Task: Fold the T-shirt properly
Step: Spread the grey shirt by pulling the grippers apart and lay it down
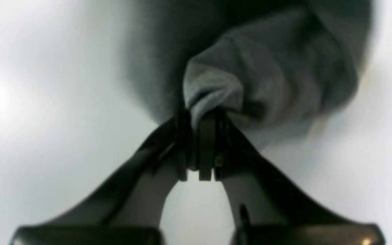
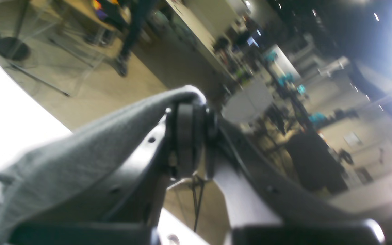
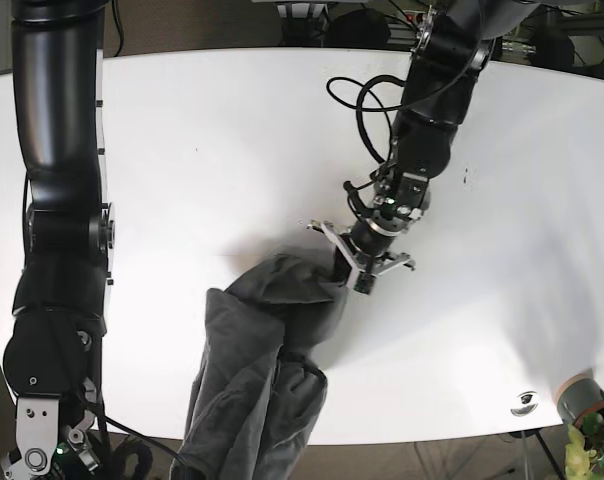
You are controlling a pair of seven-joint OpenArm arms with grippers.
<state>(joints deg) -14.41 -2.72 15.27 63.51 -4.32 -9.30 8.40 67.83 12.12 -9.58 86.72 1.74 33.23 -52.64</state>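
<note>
The dark grey T-shirt [image 3: 262, 350] hangs between my two grippers, held high above the white table [image 3: 212, 150] by the right one. In the base view my left gripper [image 3: 350, 272] pinches the shirt's lower end near the table's middle. The left wrist view shows that gripper [image 1: 201, 117] shut on a bunched fold of the T-shirt [image 1: 267, 75] just above the table. In the right wrist view my right gripper [image 2: 190, 109] is shut on an edge of the T-shirt [image 2: 80, 149], which drapes down to the left. In the base view only the right arm [image 3: 57, 250] shows at the left; its fingertips are hidden at the bottom edge.
A grey cup [image 3: 580, 398] and a green plant [image 3: 597, 450] stand at the table's front right corner, beside a small round marker [image 3: 525, 401]. Black cables [image 3: 367, 100] loop from the left arm. The right wrist view looks out over a room with desks and people.
</note>
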